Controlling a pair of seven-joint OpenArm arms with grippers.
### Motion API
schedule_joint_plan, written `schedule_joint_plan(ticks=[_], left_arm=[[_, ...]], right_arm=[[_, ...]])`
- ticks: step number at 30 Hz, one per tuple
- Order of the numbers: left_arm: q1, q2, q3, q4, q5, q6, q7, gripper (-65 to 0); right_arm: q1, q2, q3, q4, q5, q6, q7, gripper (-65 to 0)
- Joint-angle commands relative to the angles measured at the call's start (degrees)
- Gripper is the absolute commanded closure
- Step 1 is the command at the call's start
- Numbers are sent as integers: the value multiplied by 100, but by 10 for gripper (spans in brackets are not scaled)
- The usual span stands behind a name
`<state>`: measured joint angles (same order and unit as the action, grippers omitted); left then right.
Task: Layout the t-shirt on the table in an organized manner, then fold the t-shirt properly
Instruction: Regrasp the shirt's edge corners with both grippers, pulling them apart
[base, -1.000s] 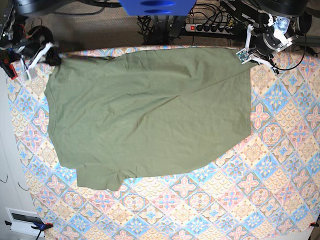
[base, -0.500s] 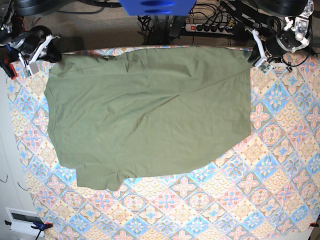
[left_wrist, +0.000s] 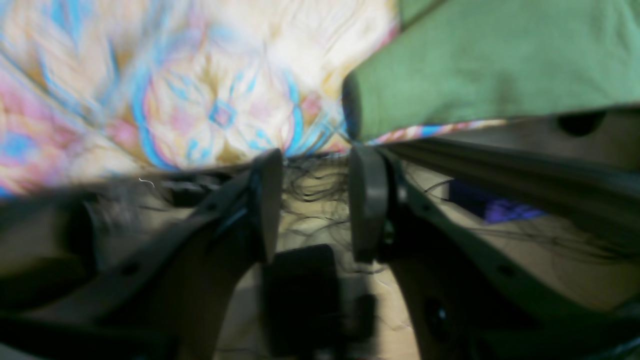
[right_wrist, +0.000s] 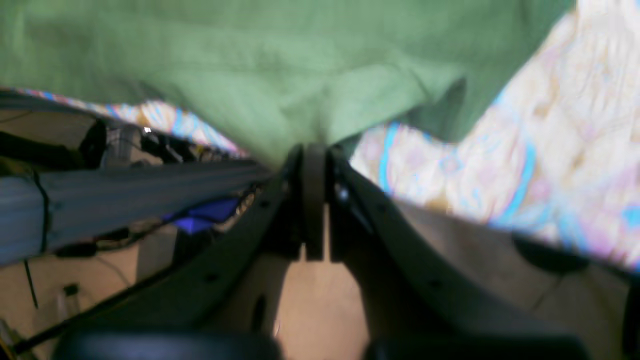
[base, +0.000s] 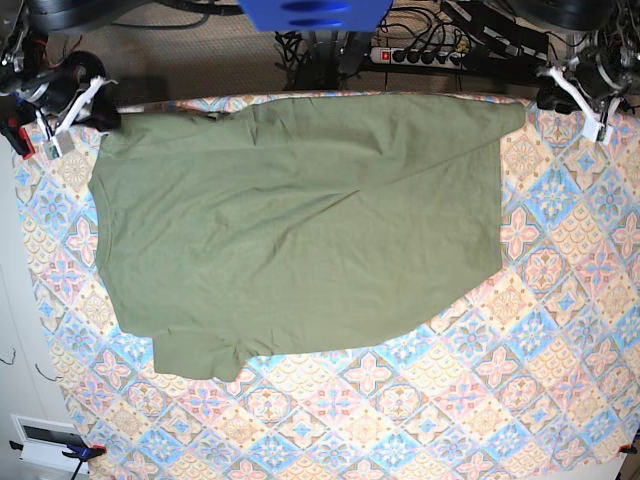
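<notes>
The left hand (left_wrist: 312, 192) hangs with jaws apart and empty, at the patterned surface (left_wrist: 200, 90) edge, just beside the t-shirt (left_wrist: 495, 65) corner.

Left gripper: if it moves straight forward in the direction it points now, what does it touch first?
Probably the table cloth near its edge, just beside the corner of the t-shirt. The open left gripper holds nothing. The wrist view is blurred, so depth is uncertain.
</notes>
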<state>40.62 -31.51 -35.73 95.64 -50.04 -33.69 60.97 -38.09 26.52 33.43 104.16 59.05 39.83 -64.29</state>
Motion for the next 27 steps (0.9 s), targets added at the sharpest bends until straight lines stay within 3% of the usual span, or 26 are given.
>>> schedule_joint_plan(ticks=[1, 5, 12, 20, 27], left_arm=[[-102, -71, -159, -144, -213, -46, 9, -226], [-304, 34, -274, -407, -240, -55, 79, -229], [-330, 69, 140, -390, -240, -46, 105, -308], [-321, 78, 289, -390, -266, -64, 114, -310], [-348, 78, 816, -390, -275, -64, 79, -309]], right_arm=[[-11, 86, 55, 76, 104, 17, 69, -17], [-11, 77, 55, 76, 104, 17, 69, -17], [-11, 69, 46, 76, 104, 17, 69, -17], [-11, 69, 46, 76, 104, 17, 69, -17], [-11, 69, 46, 76, 104, 17, 69, -17]])
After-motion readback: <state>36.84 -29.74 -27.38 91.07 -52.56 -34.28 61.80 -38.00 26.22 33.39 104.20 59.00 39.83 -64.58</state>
